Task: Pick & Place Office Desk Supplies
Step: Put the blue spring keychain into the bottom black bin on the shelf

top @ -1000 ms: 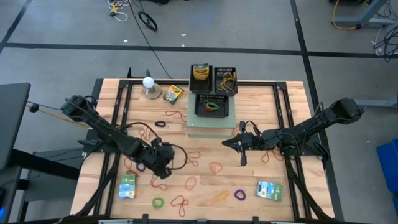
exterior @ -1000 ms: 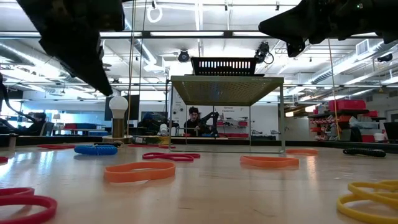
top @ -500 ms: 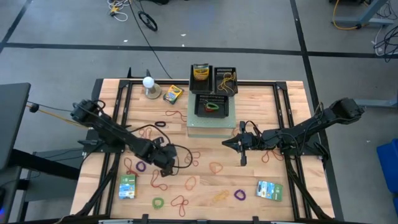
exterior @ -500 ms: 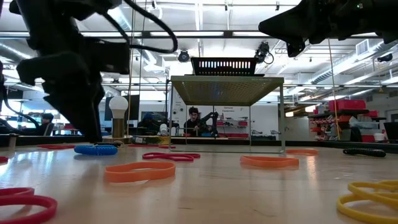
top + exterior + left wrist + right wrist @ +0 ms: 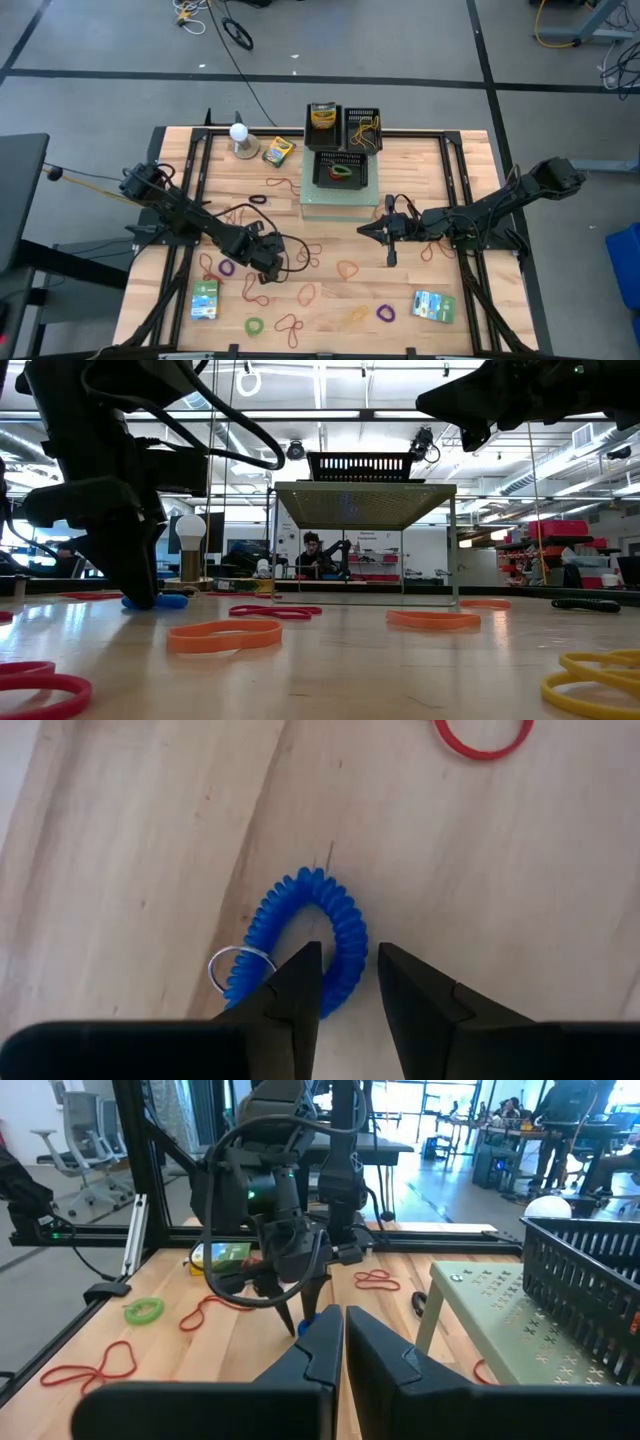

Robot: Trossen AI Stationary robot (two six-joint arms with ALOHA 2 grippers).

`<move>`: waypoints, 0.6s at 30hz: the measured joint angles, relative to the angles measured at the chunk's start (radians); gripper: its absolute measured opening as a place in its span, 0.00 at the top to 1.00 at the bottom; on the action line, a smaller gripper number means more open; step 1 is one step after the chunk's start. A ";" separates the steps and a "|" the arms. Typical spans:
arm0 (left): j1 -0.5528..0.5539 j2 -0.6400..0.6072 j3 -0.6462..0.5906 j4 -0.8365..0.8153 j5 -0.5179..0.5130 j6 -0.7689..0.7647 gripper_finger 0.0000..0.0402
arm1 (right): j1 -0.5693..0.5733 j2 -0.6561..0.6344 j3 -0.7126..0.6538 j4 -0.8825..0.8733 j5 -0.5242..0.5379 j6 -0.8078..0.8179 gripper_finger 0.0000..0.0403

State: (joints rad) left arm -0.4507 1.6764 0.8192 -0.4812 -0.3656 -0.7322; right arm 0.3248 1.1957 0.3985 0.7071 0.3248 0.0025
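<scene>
- We find the left claw (image 5: 345, 990) spread astride the blue coil (image 5: 318, 935), low on the desk (image 5: 420, 170) at seven o'clock.
- Right claw (image 5: 343, 1342) pressed together, empty.
- Baskets (image 5: 360, 128) partly filled; most bands (image 5: 347, 268) remain out.
</scene>
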 joint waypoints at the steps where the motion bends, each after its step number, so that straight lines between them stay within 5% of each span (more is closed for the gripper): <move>1: 0.000 0.004 0.000 0.001 0.000 0.000 0.73 | 0.000 0.000 0.000 0.000 0.000 0.000 0.93; 11: 0.000 0.007 0.006 -0.002 0.041 0.054 0.75 | 0.000 0.000 0.000 0.000 0.001 -0.001 0.93; 18: -0.019 0.004 0.064 -0.036 0.097 0.097 0.91 | 0.000 0.000 0.000 -0.003 0.005 -0.018 0.93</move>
State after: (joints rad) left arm -0.4694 1.6802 0.8833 -0.5171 -0.2691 -0.6354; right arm 0.3248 1.1957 0.3985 0.7044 0.3298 -0.0154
